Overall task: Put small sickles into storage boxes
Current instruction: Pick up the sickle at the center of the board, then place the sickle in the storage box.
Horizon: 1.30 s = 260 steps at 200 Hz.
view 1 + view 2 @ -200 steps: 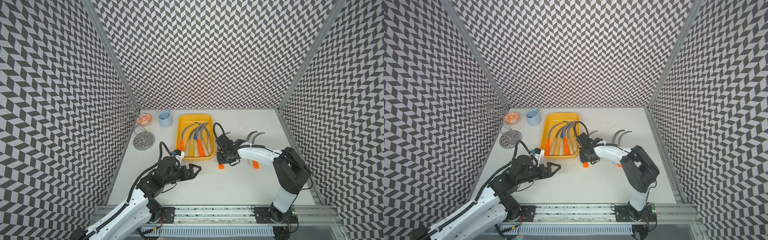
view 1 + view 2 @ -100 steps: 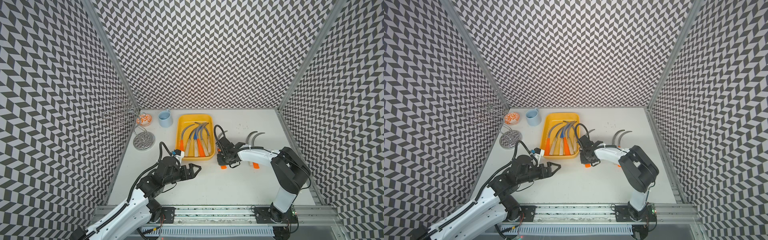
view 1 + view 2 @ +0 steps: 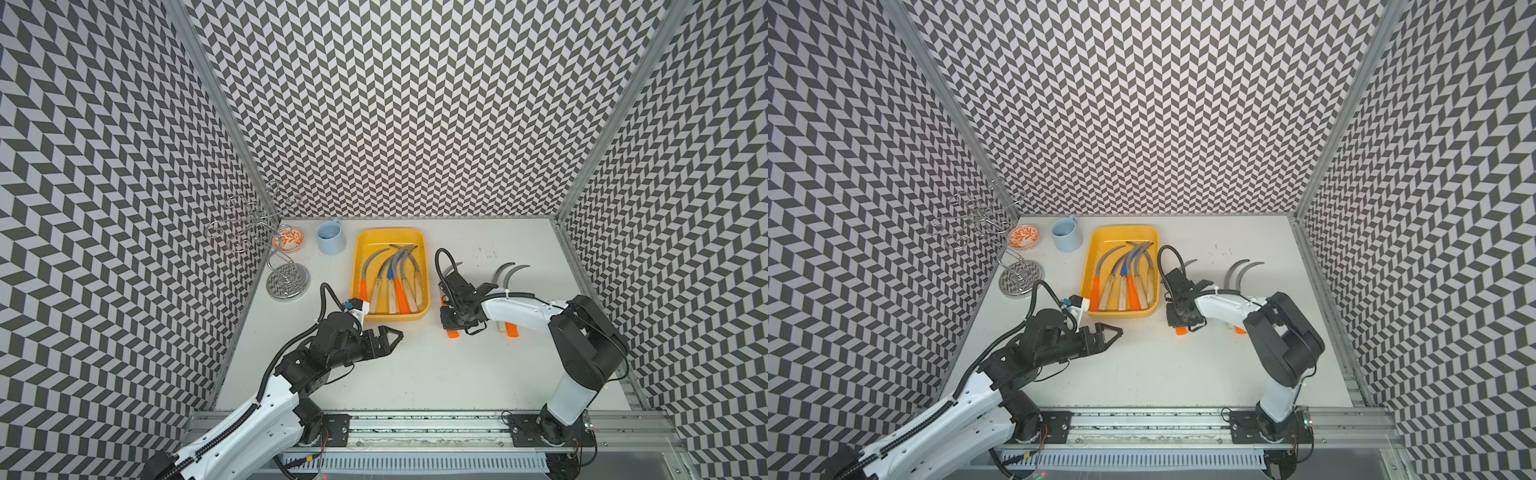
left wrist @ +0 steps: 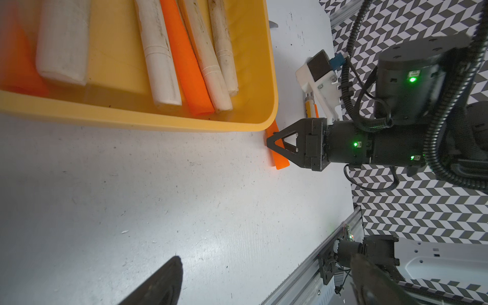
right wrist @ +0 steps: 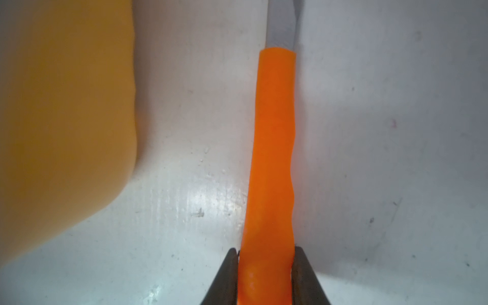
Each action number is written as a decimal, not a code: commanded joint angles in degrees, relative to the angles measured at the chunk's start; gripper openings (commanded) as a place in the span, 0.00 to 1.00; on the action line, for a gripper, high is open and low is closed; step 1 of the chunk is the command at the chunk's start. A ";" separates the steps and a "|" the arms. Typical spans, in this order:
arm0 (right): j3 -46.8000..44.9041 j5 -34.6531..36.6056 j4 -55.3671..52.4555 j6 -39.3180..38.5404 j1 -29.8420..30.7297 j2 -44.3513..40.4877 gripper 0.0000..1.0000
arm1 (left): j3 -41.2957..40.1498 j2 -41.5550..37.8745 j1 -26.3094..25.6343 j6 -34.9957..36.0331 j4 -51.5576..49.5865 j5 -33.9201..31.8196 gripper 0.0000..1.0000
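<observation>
Six sickles lie in the yellow tray in a top view, handles twd the near wall; three more are outside it on the desk. Right hand is down on the orange-handled sickle just beside the tray's right wall. Two loose sickles lie further right, handles partly under that arm. Both top views show the left hand hovering off the tray's near corner, jaws apart, nothing in it. Left wrist view: six handles line the tray, w/ the right hand nipped onto the orange-handled sickle near its butt end, which looks to rest on the desk. Right wrist view: fingers press both sides of that sickle's handle, no gap, tray wall alongside but apart. Est. two-thirds done: grip looks made, so lift + carry over the wall comes next, then the other two.
</observation>
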 commanded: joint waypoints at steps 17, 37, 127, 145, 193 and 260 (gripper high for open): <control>1.84 0.35 -3.46 -0.46 -0.47 -4.71 0.02 | 4.42 2.14 -0.20 0.78 1.95 -1.25 1.00; 3.01 0.63 -4.81 -0.41 -0.67 -6.20 0.01 | 5.97 3.50 -0.23 1.16 2.06 -1.21 1.00; 10.13 1.22 -10.07 -0.77 -1.06 -7.69 0.02 | 9.75 6.46 -0.04 2.82 2.05 -1.56 1.00; 12.90 1.45 -11.55 -1.31 -1.01 -7.01 0.01 | 11.92 7.29 0.72 4.09 0.81 -1.56 1.00; 21.66 0.61 -14.59 -2.20 -0.01 -4.09 0.01 | 17.17 10.05 4.53 8.49 -2.43 -0.51 1.00; 32.08 -2.31 -14.92 -2.17 2.90 3.27 0.01 | 20.02 10.43 12.82 11.97 -6.52 2.11 1.00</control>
